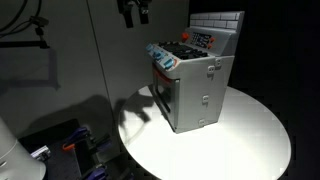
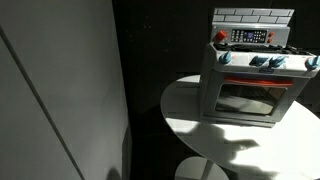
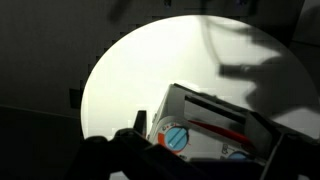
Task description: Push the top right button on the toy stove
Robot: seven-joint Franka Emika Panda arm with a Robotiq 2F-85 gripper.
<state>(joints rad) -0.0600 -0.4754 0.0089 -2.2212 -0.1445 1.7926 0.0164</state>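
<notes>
A round white worktop (image 1: 255, 140) was seen in both exterior views, and the toy stove (image 1: 195, 90) was stood upright on it. The dark oven door (image 2: 245, 98) was shown closed on the stove's front, with a row of blue knobs (image 2: 255, 61) above it. Farther back, a black panel with a red knob beside it was set below the white brick wall (image 2: 253, 15). In an exterior view the fingers (image 1: 128, 14) were held high, up and left of the stove, spread apart, with nothing grasped or touched.
</notes>
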